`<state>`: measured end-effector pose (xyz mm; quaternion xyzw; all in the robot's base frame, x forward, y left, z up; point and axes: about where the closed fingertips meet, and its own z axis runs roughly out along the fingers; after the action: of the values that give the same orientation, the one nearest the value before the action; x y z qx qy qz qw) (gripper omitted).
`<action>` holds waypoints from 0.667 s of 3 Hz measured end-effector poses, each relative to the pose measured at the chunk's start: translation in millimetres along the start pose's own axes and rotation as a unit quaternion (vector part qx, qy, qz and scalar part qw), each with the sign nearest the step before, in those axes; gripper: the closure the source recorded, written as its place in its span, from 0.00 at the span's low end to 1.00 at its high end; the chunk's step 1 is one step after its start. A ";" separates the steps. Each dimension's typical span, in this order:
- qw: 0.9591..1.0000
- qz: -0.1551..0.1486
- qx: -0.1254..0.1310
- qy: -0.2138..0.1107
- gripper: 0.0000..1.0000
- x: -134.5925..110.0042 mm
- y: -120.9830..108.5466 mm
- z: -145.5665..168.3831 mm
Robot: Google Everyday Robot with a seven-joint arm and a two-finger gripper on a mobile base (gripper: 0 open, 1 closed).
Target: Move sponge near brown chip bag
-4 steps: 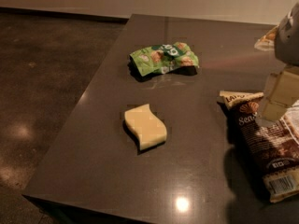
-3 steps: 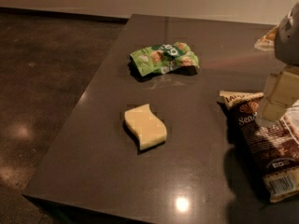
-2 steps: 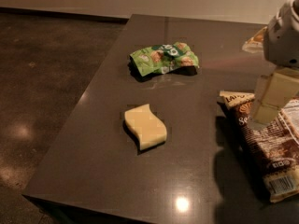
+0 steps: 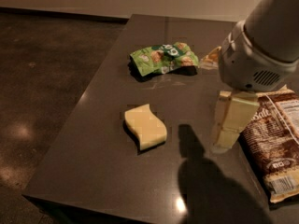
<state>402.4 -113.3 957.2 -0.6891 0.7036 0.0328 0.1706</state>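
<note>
The sponge (image 4: pixel 145 127), a pale yellow foam block with wavy edges, lies on the dark table (image 4: pixel 103 171) left of centre. The brown chip bag (image 4: pixel 273 143) lies at the right edge, long and glossy with a barcode at its near end. My gripper (image 4: pixel 227 132) hangs from the white arm at the right, above the table between the sponge and the brown bag, just left of the bag. It holds nothing that I can see.
A small green snack bag (image 4: pixel 163 59) lies further back on the table. The table's left edge drops to a dark floor (image 4: pixel 42 78). The arm's shadow (image 4: pixel 210 185) falls on the near table surface.
The arm and gripper have moved left and into view, from the right edge to the spot between the sponge and the brown bag. The sponge and both bags have not moved.
</note>
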 end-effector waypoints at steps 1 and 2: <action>1.000 -0.027 -0.007 -0.013 0.00 -33.1 19.5 29.0; 0.999 -0.045 -0.012 -0.018 0.00 -61.3 29.8 61.8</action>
<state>384.7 -35.8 910.9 -0.7210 0.6685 0.0464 0.1763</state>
